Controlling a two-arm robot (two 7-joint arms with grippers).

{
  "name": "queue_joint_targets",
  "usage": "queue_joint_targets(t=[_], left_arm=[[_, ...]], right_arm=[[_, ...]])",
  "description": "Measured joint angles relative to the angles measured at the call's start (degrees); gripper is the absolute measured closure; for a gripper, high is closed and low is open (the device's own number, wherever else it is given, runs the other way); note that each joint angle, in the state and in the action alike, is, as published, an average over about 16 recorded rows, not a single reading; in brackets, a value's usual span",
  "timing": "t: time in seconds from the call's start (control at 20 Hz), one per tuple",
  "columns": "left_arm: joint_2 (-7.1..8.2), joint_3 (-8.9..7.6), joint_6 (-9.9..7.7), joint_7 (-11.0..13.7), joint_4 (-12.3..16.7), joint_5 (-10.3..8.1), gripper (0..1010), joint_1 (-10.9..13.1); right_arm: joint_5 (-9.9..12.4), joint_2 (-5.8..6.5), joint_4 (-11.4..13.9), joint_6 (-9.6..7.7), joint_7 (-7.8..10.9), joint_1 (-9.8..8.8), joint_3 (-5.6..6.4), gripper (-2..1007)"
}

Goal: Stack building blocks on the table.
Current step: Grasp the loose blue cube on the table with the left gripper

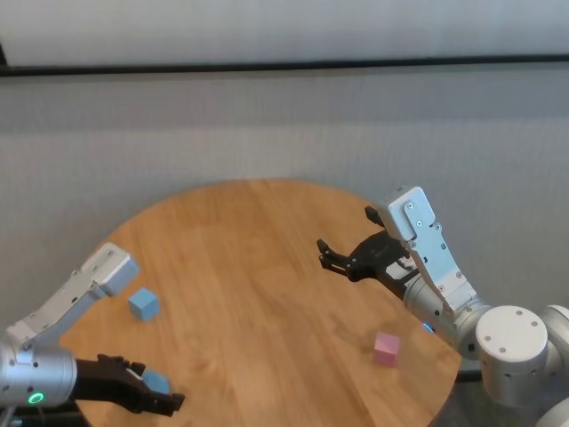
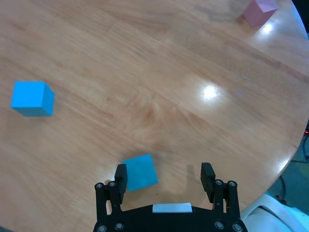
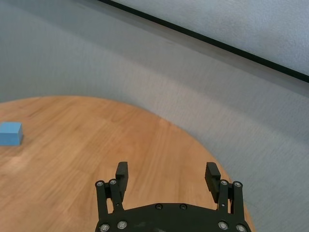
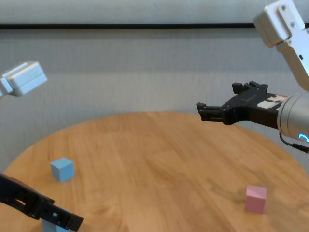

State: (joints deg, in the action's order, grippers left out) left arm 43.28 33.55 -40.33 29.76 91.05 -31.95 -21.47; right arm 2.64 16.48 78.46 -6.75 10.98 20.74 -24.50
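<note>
Left wrist view shows the near blue block point(image 2: 140, 172) lying flat on the table point(image 2: 159, 87), close to its near left edge, with one corner just inside my left gripper point(image 2: 163, 178). My left jaws are spread wide and pinch nothing: one finger sits against or just beside the cube, the other stands well apart from it. The cube is off-centre in the gap and turned at an angle to the fingers. The far blue block point(image 2: 33, 98) rests alone on the left part of the table, and the pink block point(image 2: 259, 11) sits near the right edge; all three are well apart, none stacked. My right gripper point(image 1: 348, 242) hangs above the right side of the table, jaws likewise spread and empty, idle over bare wood. I judge the step in hand to be the first pick, not yet made. To do it well, I should shift the left gripper sideways until the cube sits midway between the fingers, twist the wrist so the pads meet two flat faces rather than a corner, and lower fully before closing. Closing as things stand would likely nudge or spin the cube toward the rim. A square, centred grip will matter later, since a tilted cube will not seat cleanly on another.
</note>
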Motion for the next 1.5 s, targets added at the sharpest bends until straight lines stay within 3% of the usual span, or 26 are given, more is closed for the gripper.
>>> queue_joint_targets(t=[0.35, 1.0, 1.5], left_arm=[[-0.76, 0.69, -3.60, -1.19, -0.76, -0.83, 10, -1.25], [-1.10, 2.04, -5.21, -2.07, -0.86, 1.04, 10, -2.54], [-2.61, 1.72, -8.59, -3.19, -1.42, 2.06, 10, -3.06]], right_arm=[[0.00, 0.00, 0.00, 0.00, 0.00, 0.00, 0.00, 0], [0.00, 0.00, 0.00, 0.00, 0.00, 0.00, 0.00, 0], [0.00, 0.00, 0.00, 0.00, 0.00, 0.00, 0.00, 1]])
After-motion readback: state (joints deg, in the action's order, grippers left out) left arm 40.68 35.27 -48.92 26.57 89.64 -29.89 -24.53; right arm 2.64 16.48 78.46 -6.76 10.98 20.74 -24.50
